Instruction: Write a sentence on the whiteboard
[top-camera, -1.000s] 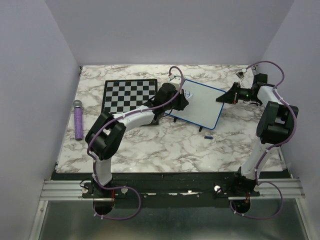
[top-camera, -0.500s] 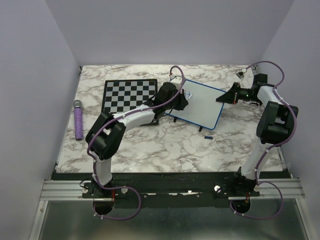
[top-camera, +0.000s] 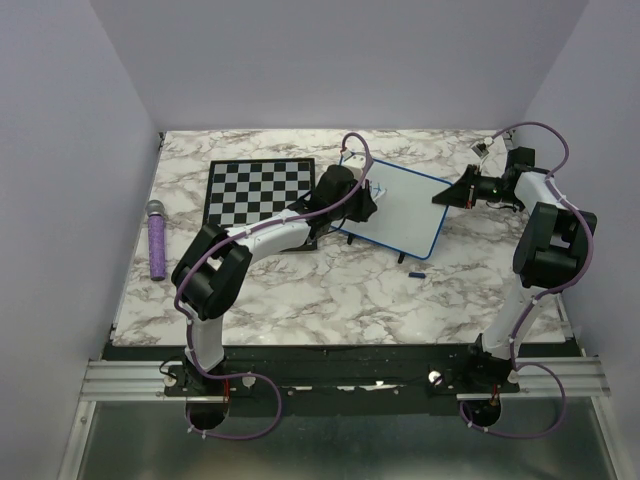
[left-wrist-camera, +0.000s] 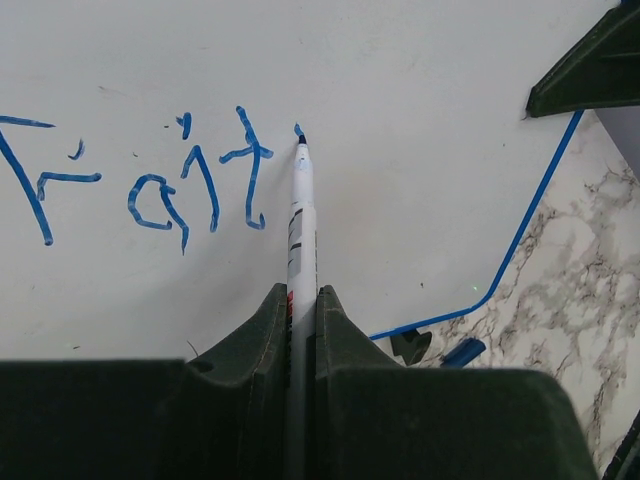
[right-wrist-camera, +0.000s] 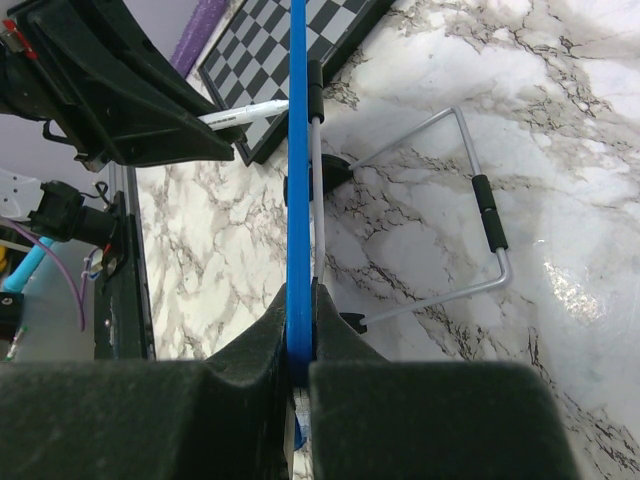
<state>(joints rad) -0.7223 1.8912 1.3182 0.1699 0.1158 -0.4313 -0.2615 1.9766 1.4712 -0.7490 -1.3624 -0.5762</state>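
Observation:
The whiteboard (top-camera: 405, 210), white with a blue frame, stands tilted on the marble table right of centre. My left gripper (top-camera: 362, 200) is shut on a white marker (left-wrist-camera: 300, 220). The marker's tip touches the board just right of the blue handwritten letters "Fait" (left-wrist-camera: 150, 190), the start of the sentence, where there is a tiny fresh blue mark. My right gripper (top-camera: 445, 197) is shut on the board's blue frame (right-wrist-camera: 298, 150) at its right edge. In the right wrist view that frame runs edge-on between the gripper (right-wrist-camera: 300, 290) fingers, and the marker (right-wrist-camera: 240, 113) shows beyond it.
A black-and-white chessboard (top-camera: 255, 190) lies left of the whiteboard, under my left arm. A purple microphone-like object (top-camera: 157, 240) lies near the left wall. A small blue cap (top-camera: 417, 272) rests on the table below the board. The board's wire stand (right-wrist-camera: 470, 220) props it from behind.

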